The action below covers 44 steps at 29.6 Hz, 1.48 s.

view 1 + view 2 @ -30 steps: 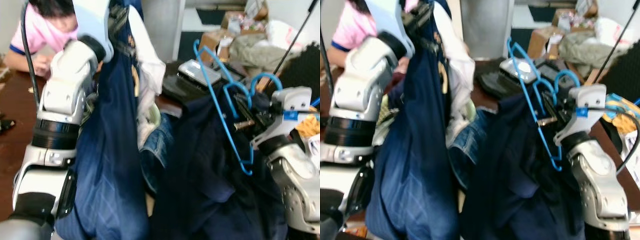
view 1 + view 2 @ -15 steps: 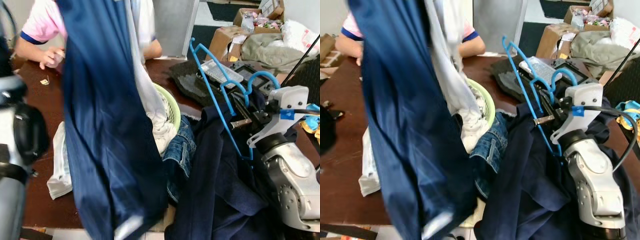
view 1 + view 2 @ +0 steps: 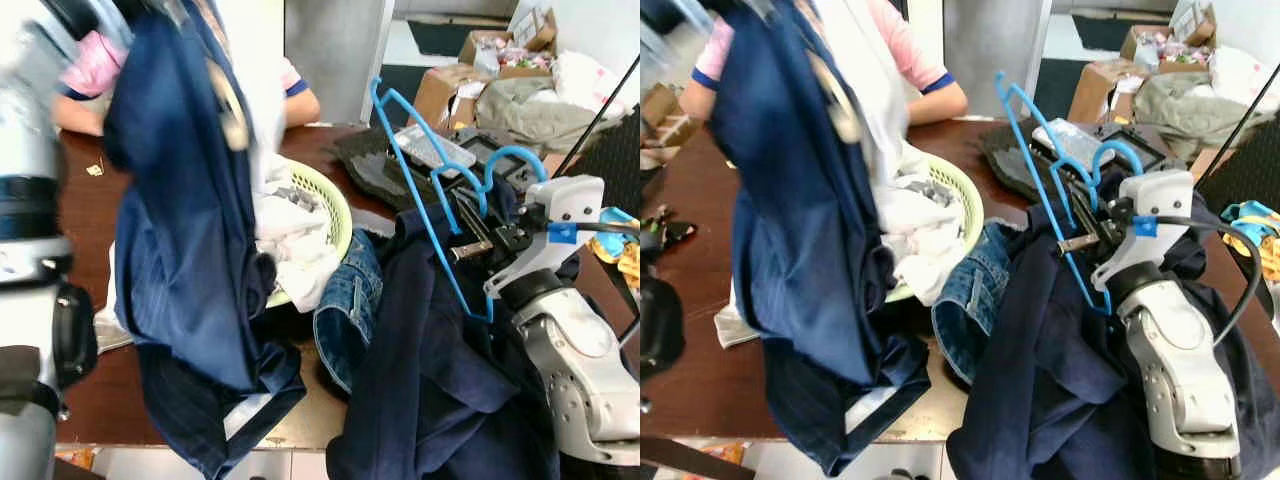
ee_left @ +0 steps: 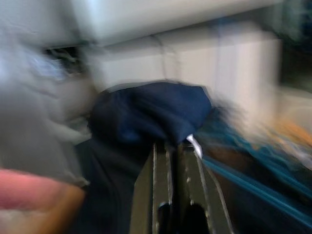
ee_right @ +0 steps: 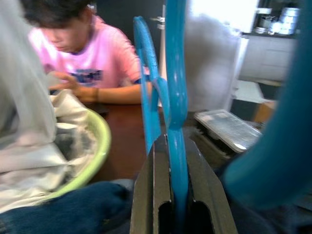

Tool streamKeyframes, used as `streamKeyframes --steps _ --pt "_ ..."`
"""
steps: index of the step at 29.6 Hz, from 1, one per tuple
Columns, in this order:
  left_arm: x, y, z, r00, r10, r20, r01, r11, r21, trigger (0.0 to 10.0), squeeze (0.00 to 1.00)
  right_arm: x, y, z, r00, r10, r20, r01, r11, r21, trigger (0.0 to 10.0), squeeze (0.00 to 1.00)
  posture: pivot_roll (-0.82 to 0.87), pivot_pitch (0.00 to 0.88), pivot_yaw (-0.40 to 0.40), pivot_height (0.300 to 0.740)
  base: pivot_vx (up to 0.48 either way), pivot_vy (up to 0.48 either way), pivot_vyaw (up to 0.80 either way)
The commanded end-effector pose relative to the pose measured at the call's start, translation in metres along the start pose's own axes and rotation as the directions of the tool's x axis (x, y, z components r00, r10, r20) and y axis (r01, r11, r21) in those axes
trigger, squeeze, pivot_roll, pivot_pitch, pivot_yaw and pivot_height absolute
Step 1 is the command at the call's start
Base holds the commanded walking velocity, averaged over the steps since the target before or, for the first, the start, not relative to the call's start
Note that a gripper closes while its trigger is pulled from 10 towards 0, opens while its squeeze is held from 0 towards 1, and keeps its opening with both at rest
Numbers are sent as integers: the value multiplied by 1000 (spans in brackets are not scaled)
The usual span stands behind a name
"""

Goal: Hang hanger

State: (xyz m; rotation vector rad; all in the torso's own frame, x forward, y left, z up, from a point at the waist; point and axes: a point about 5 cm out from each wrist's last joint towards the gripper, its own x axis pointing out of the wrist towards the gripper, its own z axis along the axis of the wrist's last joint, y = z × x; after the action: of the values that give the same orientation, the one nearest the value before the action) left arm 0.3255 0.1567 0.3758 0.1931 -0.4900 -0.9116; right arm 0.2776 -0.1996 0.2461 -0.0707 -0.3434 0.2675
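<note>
Pale green laundry basket (image 3: 965, 205) on the dark wooden table (image 3: 690, 300), holding crumpled white and grey laundry (image 3: 915, 225) that spills over its near rim; just beside it, folded blue jeans (image 3: 970, 300) at the table edge. Cardboard boxes (image 3: 450, 85) at the far right with an olive garment (image 3: 530, 100) heaped on them, contents of the boxes too small to make out. Blue plastic hanger (image 3: 1055, 190) up on the right, tilted, hook end toward the robot, clamped edge-on between the closed fingers of the right gripper (image 5: 171, 146) above a heap of dark navy clothing (image 3: 1060, 380) draped over the table's right end and the robot's right arm. Navy shirt (image 3: 185, 250) held high on the left, hanging down past the table edge, white lining showing at the collar; left gripper (image 4: 174, 151) pinched tight on a bunch of that navy cloth (wrist picture badly blurred, little else readable). Left arm (image 3: 30, 260) cut off by the frame edge and smeared. Person in a pink shirt (image 5: 92, 53) seated across the table, mostly hidden behind the raised shirt, forearm resting on the wood. Flat grey keyboard-like device (image 3: 435, 150) on a dark mat behind the hanger, partly covered.
</note>
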Motion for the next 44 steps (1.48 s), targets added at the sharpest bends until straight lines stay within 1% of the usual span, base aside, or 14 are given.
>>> streamKeyframes --steps 1,3,8,13,16,18,19,24,25,29,32,36,41,44 --pt "0 -34 -13 980 -199 -26 198 980 -25 10000 0 -2 0 -1 1000 7 -8 -7 1000 3 10000 0 104 178 -12 740 0 0 0" --pt "-8 -48 -22 962 -271 -33 269 962 -45 10000 0 -3 0 -1 1000 6 -11 -6 1000 2 10000 0 104 179 -12 740 0 0 0" --pt "-26 -39 -12 968 -250 23 251 963 -96 10000 0 -4 0 -3 1000 8 -17 -8 1000 3 10000 0 107 186 -14 740 0 0 0" --pt "-53 -16 -18 992 -79 -94 74 996 -47 10000 0 -4 0 -5 1000 12 -24 -12 1000 7 10000 0 115 194 -15 740 0 0 0" --pt "-84 25 -16 950 241 -196 -229 970 86 10000 0 -4 1 -7 999 19 -30 -19 1000 10 10000 0 122 201 -17 740 0 0 0" --pt "-84 25 -16 950 241 -196 -229 970 86 10000 0 -4 1 -7 999 19 -30 -19 1000 10 10000 0 122 201 -17 740 0 0 0" --pt "-95 31 -14 926 303 -225 -287 953 101 10000 0 -4 1 -7 999 20 -31 -20 1000 11 10000 0 123 203 -17 740 0 0 0" --pt "-108 21 -16 924 249 -291 -234 968 86 10000 0 -3 0 -7 999 21 -32 -21 1000 12 10000 0 130 205 -19 740 0 0 0" --pt "-111 12 -21 925 205 -319 -198 979 57 10000 1000 -2 1 -7 999 23 -31 -23 1000 13 10000 0 131 205 -19 740 0 0 0" --pt "-111 2 -24 934 147 -325 -149 989 21 10000 1000 -2 1 -7 999 25 -31 -25 1000 14 10000 0 130 206 -23 740 0 0 0" --pt "-104 -28 -21 964 -53 -261 36 997 -71 10000 1000 -1 1 -7 999 27 -33 -27 1000 14 10000 0 128 204 -24 740 0 0 0" --pt "-101 -42 -11 966 -169 -195 148 982 -118 10000 1000 -1 1 -7 999 25 -34 -24 1000 11 10000 0 128 204 -24 740 0 0 0" --pt "-103 -45 -1 968 -195 -156 177 977 -120 10000 1000 -2 0 -7 999 23 -34 -23 1000 10 10000 0 128 201 -27 740 0 0 0" --pt "-102 -35 15 989 -127 -75 121 989 -80 10000 1000 -1 -1 -6 999 22 -30 -22 1000 7 10000 0 128 196 -30 740 0 0 0"
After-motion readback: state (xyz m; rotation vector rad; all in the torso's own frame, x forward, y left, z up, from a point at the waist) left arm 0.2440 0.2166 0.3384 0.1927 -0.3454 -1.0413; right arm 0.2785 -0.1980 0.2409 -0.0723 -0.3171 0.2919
